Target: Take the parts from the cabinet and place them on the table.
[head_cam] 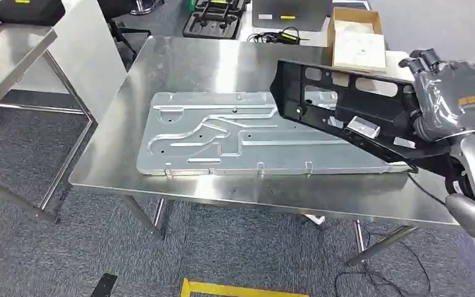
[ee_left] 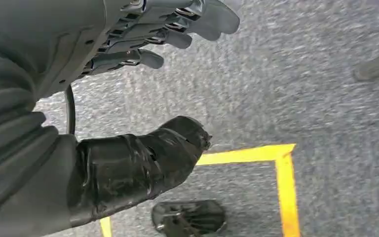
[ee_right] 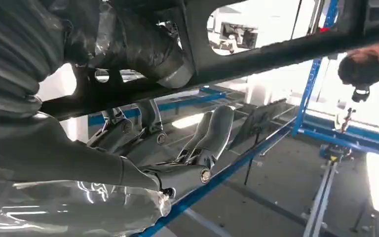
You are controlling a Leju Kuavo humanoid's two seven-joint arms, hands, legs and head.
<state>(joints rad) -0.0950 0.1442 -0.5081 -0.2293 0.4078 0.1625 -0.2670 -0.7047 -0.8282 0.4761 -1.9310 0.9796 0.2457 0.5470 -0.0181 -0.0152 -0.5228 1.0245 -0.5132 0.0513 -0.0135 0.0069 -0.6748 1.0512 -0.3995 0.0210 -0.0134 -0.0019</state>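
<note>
Carrying a long black perforated plastic frame in our gripping right hand; left hand hangs empty, fingers apart; next we lower it beside the silver stamped metal panel.

A cardboard box stands at the far table edge, near black cases on grey carpet.

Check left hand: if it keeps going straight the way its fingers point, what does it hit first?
Probably just floor. The left hand hangs open and holds nothing, its fingers aimed over grey carpet. Nothing shows in that line; the yellow floor tape lies off to the side. Depth is unclear.
</note>
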